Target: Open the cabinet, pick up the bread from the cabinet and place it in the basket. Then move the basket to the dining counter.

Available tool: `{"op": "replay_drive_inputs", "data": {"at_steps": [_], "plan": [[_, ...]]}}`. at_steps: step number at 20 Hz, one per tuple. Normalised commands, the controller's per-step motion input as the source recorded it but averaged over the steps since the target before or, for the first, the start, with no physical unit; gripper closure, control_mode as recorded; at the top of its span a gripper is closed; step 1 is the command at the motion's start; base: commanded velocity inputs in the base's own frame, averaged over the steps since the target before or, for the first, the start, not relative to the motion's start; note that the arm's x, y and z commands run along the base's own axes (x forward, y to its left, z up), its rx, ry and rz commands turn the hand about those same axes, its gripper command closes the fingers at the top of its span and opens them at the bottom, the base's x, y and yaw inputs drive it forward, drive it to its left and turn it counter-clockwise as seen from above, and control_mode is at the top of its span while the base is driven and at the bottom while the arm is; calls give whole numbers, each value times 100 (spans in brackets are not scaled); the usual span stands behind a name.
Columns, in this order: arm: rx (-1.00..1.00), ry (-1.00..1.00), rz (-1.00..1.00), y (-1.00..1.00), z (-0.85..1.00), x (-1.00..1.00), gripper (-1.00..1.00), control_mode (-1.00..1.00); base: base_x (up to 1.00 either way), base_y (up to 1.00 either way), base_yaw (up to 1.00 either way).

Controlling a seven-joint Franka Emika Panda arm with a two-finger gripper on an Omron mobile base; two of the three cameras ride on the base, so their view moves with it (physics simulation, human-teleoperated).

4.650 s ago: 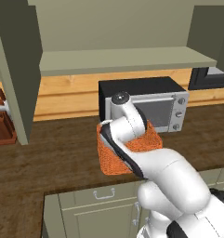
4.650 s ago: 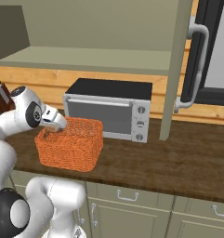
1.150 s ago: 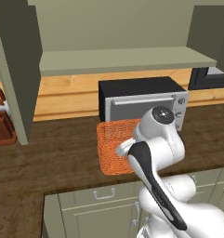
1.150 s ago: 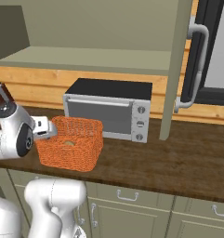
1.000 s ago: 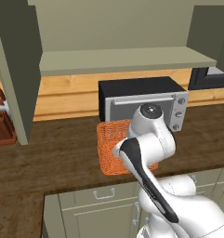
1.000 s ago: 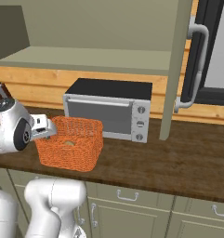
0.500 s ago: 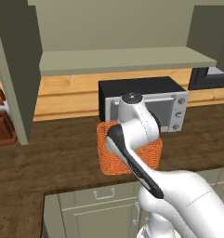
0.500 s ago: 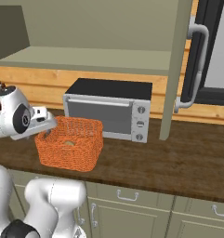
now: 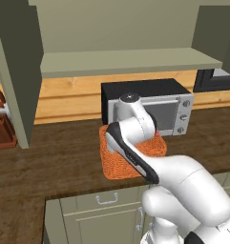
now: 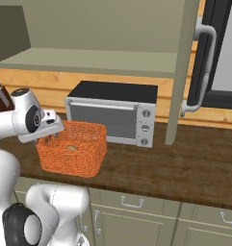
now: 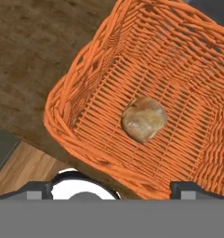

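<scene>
The orange wicker basket [image 10: 74,154] stands on the dark wood worktop in front of the microwave. The bread [image 11: 143,119], a round brown roll, lies on the basket's floor [image 11: 169,69]. My gripper [image 11: 113,188] hangs open over the basket's left rim, and that rim runs between the two fingertips [image 11: 39,188]. In the right base view the hand [image 10: 43,129] points down at this rim. In the left base view my arm covers much of the basket [image 9: 119,167]. The cabinet [image 9: 126,62] above stands open, its doors [image 10: 182,72] swung out. The dining counter is out of view.
A black and silver microwave [image 10: 112,113] stands right behind the basket. A brown knife block [image 9: 2,128] is at the far left of the worktop [image 9: 49,162]. The open door [image 9: 18,71] hangs at the left, the other at the right. Drawers with small handles [image 10: 132,204] sit below.
My arm has swung left and the wrist has turned, bringing the hand over the basket's left rim. The basket and bread have stayed where they were. The gripper has remained open.
</scene>
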Motion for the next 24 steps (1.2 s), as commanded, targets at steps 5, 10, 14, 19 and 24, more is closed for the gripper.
{"op": "replay_drive_inputs", "data": {"at_steps": [5,10,14,19,24], "plan": [[-1,4,17,0,-32,10,-100,-100,0,0,0],[0,10,14,0,-29,0,-100,-100,0,0,0],[-9,3,8,0,-17,2,-100,-100,0,0,0],[-10,5,1,0,-20,13,-100,-100,0,0,0],[-3,9,6,0,-26,13,-100,-100,0,0,0]]}}
